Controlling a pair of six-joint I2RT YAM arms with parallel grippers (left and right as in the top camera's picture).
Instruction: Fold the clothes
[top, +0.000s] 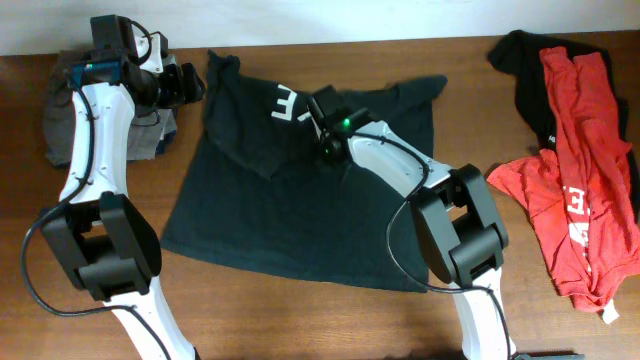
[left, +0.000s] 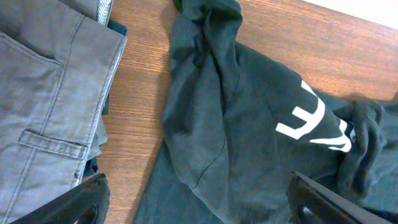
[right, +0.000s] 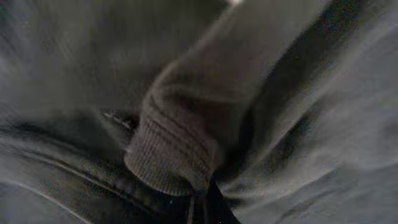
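**Overhead.** Black T-shirt (top: 290, 200), spread across the middle of the table (top: 300, 330); upper left part turned inward, white lettering (top: 285, 103) exposed. Right gripper (top: 320, 108), down on the cloth just beside the lettering, near the top edge. Left gripper (top: 192, 88), off the shirt's upper left corner, beside folded grey trousers (top: 55, 130). Red T-shirts (top: 585, 180) and other black garment (top: 515, 60), heaped at the far right, well apart from both grippers' fingertips.

**Left wrist.** Fingers (left: 93, 198) spread wide, holding nothing. Hovers above the shirt's bunched upper left part, with the trousers and a strip of bare wood to one side.

**Right wrist.** Very close and blurred. Ribbed edge (right: 174, 155) of the shirt, bunched right at the fingertips. Closed tight, seemingly pinching that edge; finger pads too dark to make out.

**Handling, as judged.**
- Likely step: drawing the pinched edge back to open out the turned-in part.
- Confirm the pinch takes only the intended layer before lifting.
- Lift low and draw across slowly, to avoid dragging the spread body of the shirt.
- Bring the open left gripper down on the bunched part to flatten or pin it.
- Release only with the edge lying flat and square.
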